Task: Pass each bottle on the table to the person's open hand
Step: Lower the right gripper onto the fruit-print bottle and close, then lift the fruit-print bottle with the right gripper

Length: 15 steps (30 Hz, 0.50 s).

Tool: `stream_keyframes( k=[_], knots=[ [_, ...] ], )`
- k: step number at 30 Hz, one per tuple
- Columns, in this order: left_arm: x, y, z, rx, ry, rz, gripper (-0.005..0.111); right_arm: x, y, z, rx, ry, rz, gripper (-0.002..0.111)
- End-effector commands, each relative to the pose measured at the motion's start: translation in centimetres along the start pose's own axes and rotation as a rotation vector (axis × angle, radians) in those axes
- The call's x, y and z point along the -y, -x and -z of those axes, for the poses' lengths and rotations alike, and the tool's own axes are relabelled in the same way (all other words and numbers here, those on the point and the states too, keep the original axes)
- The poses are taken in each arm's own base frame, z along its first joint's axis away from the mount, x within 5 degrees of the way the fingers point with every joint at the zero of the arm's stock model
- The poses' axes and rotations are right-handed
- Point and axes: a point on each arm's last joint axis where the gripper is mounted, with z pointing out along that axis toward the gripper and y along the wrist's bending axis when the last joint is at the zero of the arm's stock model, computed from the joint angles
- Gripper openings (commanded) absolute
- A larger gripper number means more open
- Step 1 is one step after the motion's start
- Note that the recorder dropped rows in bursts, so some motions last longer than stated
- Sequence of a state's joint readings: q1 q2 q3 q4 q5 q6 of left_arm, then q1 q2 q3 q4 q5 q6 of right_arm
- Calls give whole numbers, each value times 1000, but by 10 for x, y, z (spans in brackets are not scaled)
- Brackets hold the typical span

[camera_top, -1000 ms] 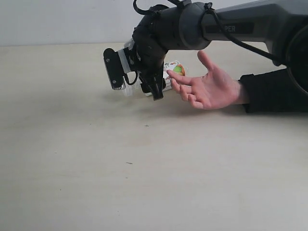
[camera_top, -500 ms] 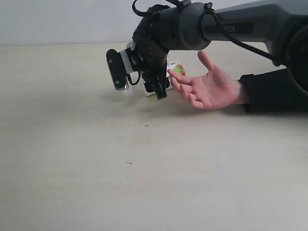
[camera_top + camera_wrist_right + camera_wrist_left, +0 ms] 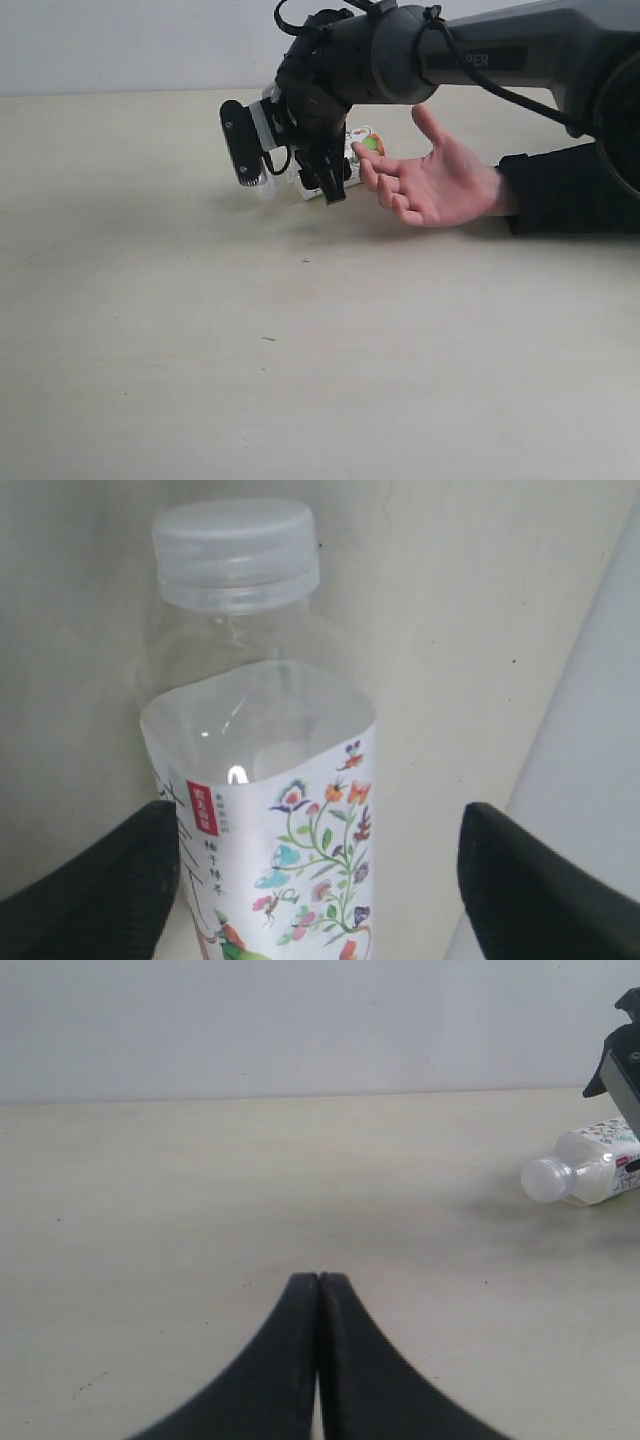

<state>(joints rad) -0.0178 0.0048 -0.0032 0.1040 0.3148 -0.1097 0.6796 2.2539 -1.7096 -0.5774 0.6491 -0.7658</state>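
Note:
One clear bottle (image 3: pixel 358 147) with a white flowered label and a green-orange fruit lies on its side on the table (image 3: pixel 300 350), touching the fingertips of the person's open hand (image 3: pixel 440 185). Its white cap (image 3: pixel 546 1180) points away from the hand. My right gripper (image 3: pixel 322 182) is open and straddles the bottle (image 3: pixel 270 780). One finger (image 3: pixel 90 880) stands against the label; the other finger (image 3: pixel 545 890) stands apart from it with a gap. My left gripper (image 3: pixel 319 1280) is shut and empty, well above bare table, well away from the bottle (image 3: pixel 590 1160).
The person's black-sleeved forearm (image 3: pixel 570 195) rests on the table at the right. The right arm's thick grey link (image 3: pixel 480 50) crosses above the hand. A pale wall (image 3: pixel 120 40) stands behind the table's far edge.
My right gripper has shifted slightly right and up, toward the hand. The bottle and the hand have barely moved.

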Motion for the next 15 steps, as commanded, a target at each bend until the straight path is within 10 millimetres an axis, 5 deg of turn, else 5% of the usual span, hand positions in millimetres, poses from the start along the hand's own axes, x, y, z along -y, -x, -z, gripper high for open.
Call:
stream_keyframes(
  k=[1,7,15],
  knots=[
    [0,-1,0,5,-5,4,3,8,0,8,-2,-9,11,73],
    [0,-1,0,5,-5,4,3,15,-4,22,57,174,14,73],
    [0,-1,0,5,-5,4,3,39,-20,27,103,166,-68,73]
  ],
)
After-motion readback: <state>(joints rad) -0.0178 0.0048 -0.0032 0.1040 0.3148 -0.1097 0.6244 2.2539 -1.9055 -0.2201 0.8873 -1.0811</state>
